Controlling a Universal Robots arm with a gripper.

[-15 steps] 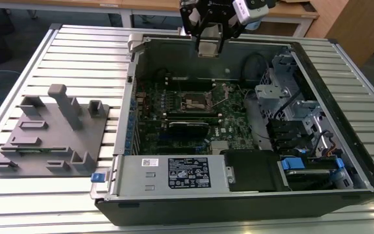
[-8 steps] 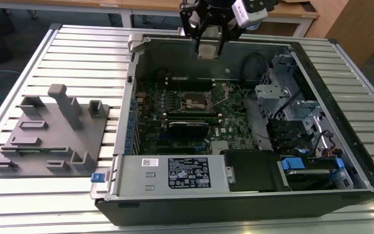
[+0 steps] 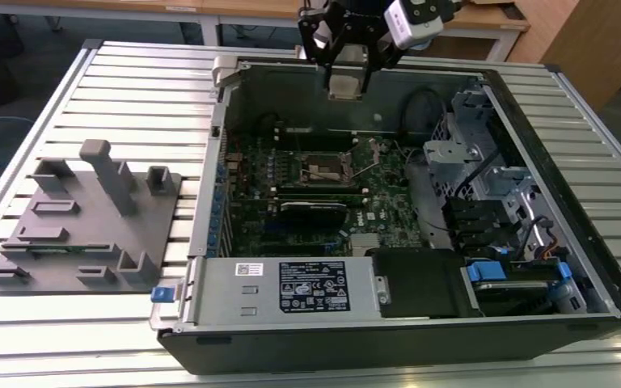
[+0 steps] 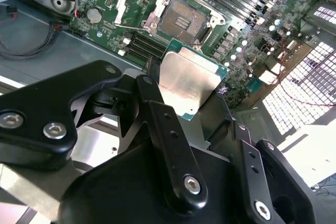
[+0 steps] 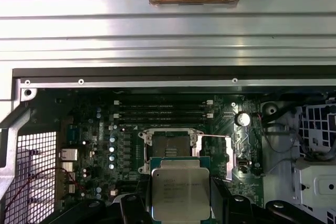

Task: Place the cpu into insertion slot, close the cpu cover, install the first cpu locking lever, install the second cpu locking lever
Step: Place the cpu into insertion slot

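Slatted aluminium table (image 3: pixel 127 89) carries the open computer case (image 3: pixel 397 339), lying on its side, with a grey moulded fixture (image 3: pixel 84 218) beside it on the exterior view's left. Nearest me inside the case sits the power supply (image 3: pixel 289 287). Beyond it is the green motherboard (image 3: pixel 251 234), and roughly mid-board is the insertion slot (image 3: pixel 327 168), bare, with its dark centre exposed. The cpu cover (image 5: pixel 229 156) looks swung up and open along one side of the slot, though I can't make out the levers well enough to call their state.

Farther off, the gripper (image 3: pixel 346 81) hangs above the case's far wall, clenched on the cpu (image 5: pixel 180 192). Both wrist views show the chip pinched between the fingers (image 4: pixel 152 103), its metal top facing the cameras.

What I'm watching is the offset. The slot lies on the near side of the gripper and well below it, so chip and slot are well apart. The sideways offset looks slight in the exterior view. In the first wrist view the chip's edges run about square with the slot's rim, so I judge the twist roughly matched. No part of the task is done on the board.
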